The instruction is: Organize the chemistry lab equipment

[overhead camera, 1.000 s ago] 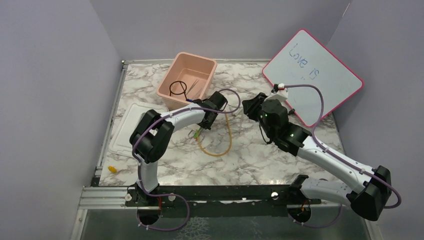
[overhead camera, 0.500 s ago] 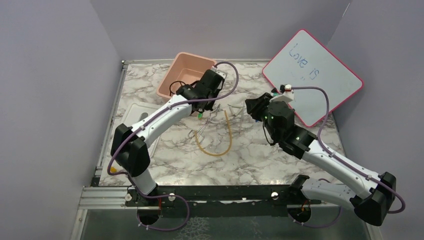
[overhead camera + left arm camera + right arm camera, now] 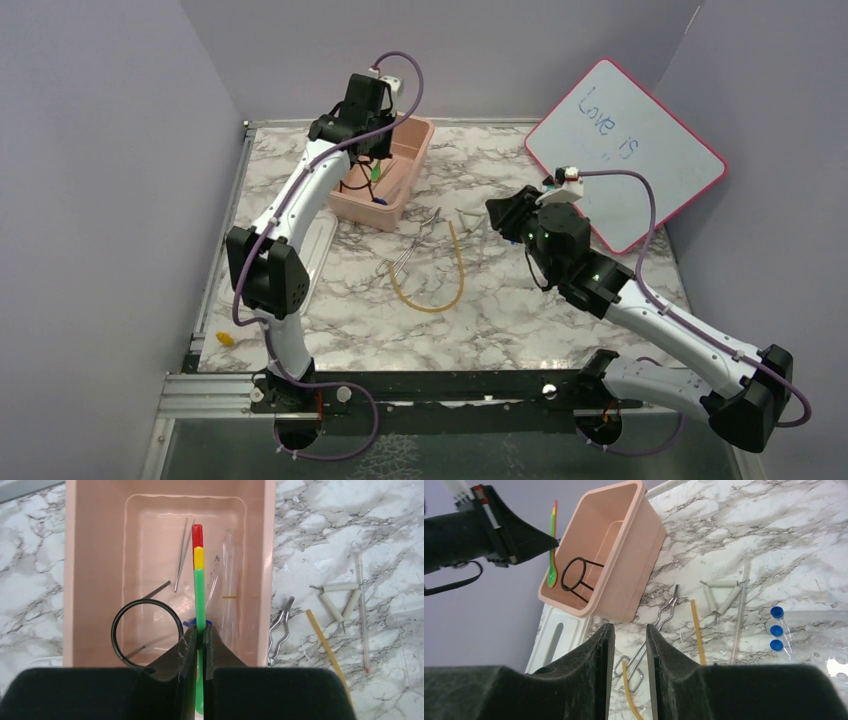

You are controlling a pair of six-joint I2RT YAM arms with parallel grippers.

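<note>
Green scoop (image 3: 200,597) pinched between the narrow jaws of the left tool (image 3: 200,632) above the pink tub (image 3: 70,580) holding the black wire ring (image 3: 116,630) and tweezers (image 3: 181,560), while the right tool (image 3: 626,630), part-open and empty, hovers over metal tongs (image 3: 665,611) and amber tube (image 3: 696,632) on the counter (image 3: 774,545).

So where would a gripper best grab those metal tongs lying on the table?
Probably at the narrow mid-section, from straight above, fingers across its length: the tongs lie flat on the marble table, and their looped handle end sits crowded against the amber tube.
</note>
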